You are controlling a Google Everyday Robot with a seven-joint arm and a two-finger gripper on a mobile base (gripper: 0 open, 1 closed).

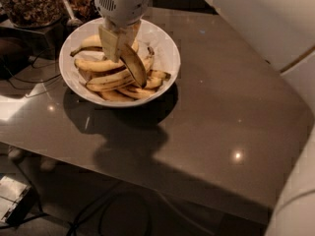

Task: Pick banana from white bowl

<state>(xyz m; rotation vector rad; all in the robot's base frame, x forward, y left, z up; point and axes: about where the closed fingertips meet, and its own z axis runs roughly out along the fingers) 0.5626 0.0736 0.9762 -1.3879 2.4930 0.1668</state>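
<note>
The white bowl (pixel 170 58) stands at the back left of the brown table (pixel 221 112) and holds several yellow, brown-spotted bananas (pixel 98 65). My gripper (pixel 118 43) hangs slightly tilted over the middle of the bowl. It is shut on the top end of one banana (pixel 134 67). That banana hangs tilted down to the right, its lower tip just above the pile. The white wrist above it hides the bowl's far rim.
A glass jar of brown bits (pixel 29 4) and a spoon (pixel 71 14) stand behind the bowl at the left. My white arm (pixel 275 28) fills the right edge. Cables (pixel 22 82) lie at the table's left, and a small box (pixel 12 198) sits on the floor.
</note>
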